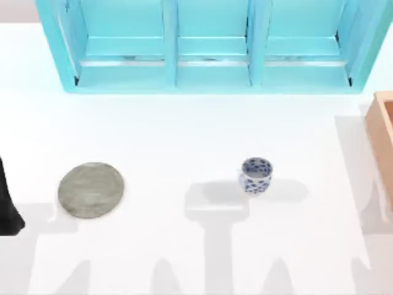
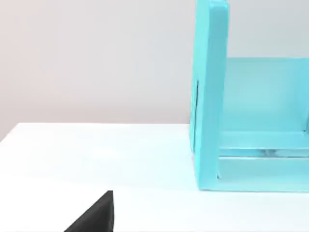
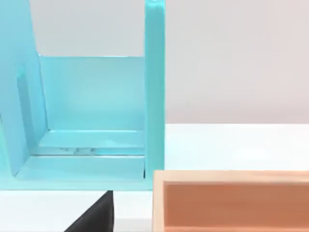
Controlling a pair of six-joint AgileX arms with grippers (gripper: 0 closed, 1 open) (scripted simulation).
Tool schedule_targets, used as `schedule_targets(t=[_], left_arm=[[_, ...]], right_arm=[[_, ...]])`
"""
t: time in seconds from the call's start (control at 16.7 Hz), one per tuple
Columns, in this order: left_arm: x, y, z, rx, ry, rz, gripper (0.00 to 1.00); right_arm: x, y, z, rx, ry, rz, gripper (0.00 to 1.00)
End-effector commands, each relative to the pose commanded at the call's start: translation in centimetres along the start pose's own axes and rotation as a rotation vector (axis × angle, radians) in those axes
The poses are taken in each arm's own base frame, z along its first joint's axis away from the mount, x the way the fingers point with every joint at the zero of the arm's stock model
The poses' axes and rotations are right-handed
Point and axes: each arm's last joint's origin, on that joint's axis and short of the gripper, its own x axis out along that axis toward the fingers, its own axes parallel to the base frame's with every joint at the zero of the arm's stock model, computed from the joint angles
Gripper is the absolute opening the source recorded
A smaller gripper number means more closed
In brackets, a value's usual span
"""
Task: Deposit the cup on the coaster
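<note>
Both claws give me only a partial view of their fingers, so I cannot tell their opening; I'd bring my right arm down over the upright cup (image 1: 256, 176), gripping its rim squarely before carrying it left to the coaster (image 1: 91, 190).

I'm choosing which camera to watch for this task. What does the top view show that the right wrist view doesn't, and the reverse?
Top view alone: the cup upright on the table, well apart from the coaster toward the table's left, and a dark part of the left arm at the left edge. Right wrist view alone: the wall behind the table. Both: the blue shelf, the wooden box and the white table.
</note>
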Motion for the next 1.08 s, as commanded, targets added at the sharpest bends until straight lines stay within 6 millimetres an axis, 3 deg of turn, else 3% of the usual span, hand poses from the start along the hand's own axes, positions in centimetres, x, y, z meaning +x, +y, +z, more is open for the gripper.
schedule_targets(t=[0.24, 0.42, 0.78, 1.08], left_arm=[[0.0, -0.1, 0.4, 0.009, 0.018, -0.008, 1.0], [0.2, -0.4, 2.4, 0.051, 0.089, -0.045, 1.0], [2.7, -2.1, 10.5, 0.22, 0.324, -0.206, 1.0], [8.9, -5.9, 18.1, 0.429, 0.545, -0.422, 1.0]], right_arm=[[0.0, 0.0, 0.0, 0.0, 0.0, 0.0, 1.0], [0.0, 0.0, 0.0, 0.0, 0.0, 0.0, 1.0], [0.0, 0.0, 0.0, 0.0, 0.0, 0.0, 1.0], [0.0, 0.0, 0.0, 0.0, 0.0, 0.0, 1.0]])
